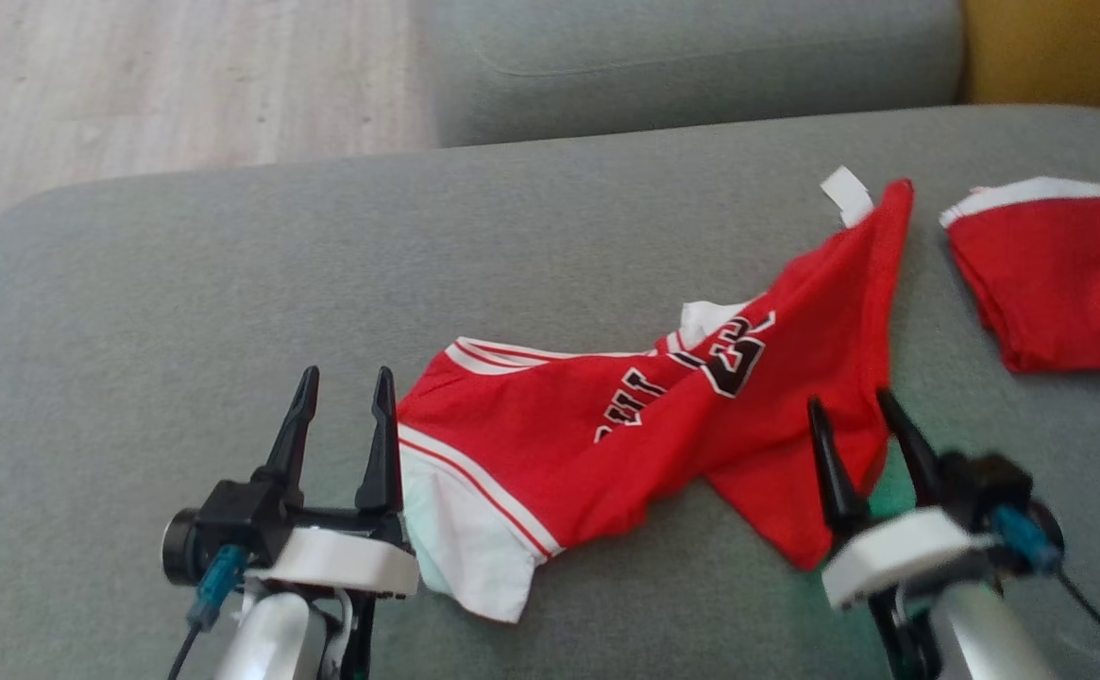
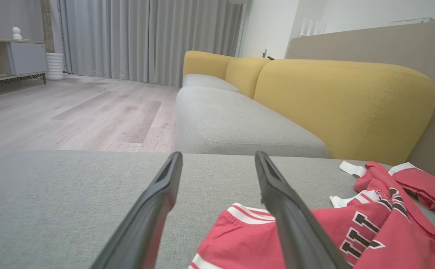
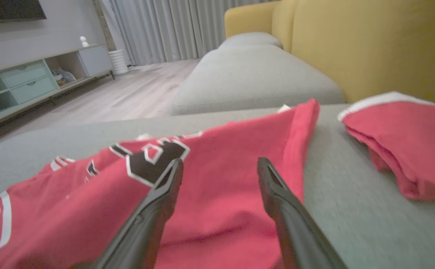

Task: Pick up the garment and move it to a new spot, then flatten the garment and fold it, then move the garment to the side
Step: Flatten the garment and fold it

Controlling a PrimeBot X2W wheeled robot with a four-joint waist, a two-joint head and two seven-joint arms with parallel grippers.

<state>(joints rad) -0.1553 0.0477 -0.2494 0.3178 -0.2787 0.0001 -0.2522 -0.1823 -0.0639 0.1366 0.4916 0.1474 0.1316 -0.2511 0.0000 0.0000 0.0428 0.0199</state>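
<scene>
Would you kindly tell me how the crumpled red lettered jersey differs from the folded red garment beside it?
The crumpled red jersey lies twisted and spread out; the folded red garment sits compact. The jersey shows black lettering and striped white trim; the folded garment is plain red with one white band. The jersey covers far more of the grey sofa cushion than the folded garment. Both are red with white trim.

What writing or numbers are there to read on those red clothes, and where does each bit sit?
"23", most likely: black digits on the red jersey, creased and turned sideways.
Black block letters beside the digits: folded over, so the word is unreadable.
White tag at the jersey's far end: too blurred to read.
Folded red garment: no writing visible.
</scene>
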